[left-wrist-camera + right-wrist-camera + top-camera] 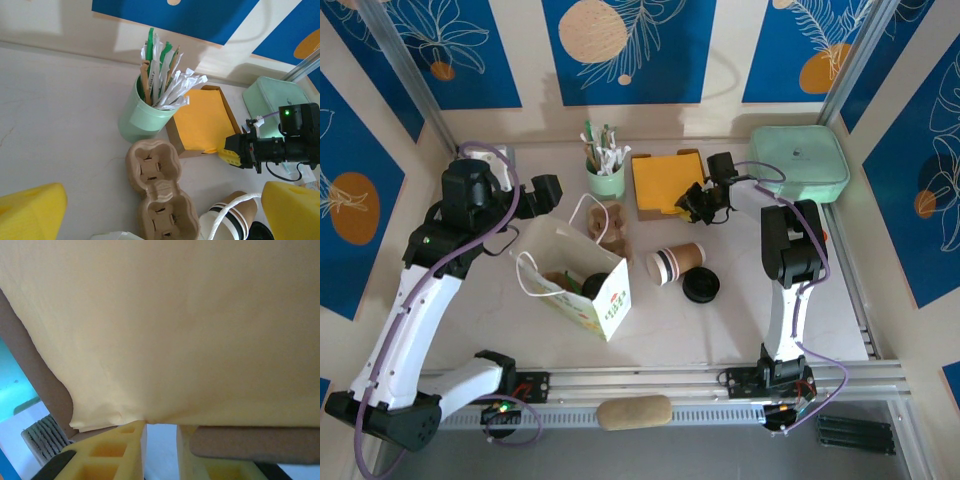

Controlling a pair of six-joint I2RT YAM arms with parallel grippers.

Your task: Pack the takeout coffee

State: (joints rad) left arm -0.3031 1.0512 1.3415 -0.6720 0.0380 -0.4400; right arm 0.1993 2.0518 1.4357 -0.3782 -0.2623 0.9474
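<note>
The takeout coffee cup (675, 264) is kraft brown with white and dark bands and lies on its side mid-table; its banded rim end (232, 215) shows in the left wrist view. Its black lid (701, 284) rests on the table just right of it. My right gripper (695, 203) is at the front right corner of a box of yellow napkins (667, 182). Its yellow fingers stand narrowly apart, and the napkin edge (150, 340) lies across their tips (161, 427). My left gripper (546, 192) hovers wide open behind the paper bag, well left of the pulp carrier (157, 190).
A white paper bag (585, 285) stands open at front left, rope handles up. The brown cup carrier (610, 228) lies behind it. A mint-green cup of utensils (605, 175) and a mint lidded container (800, 163) stand along the back wall.
</note>
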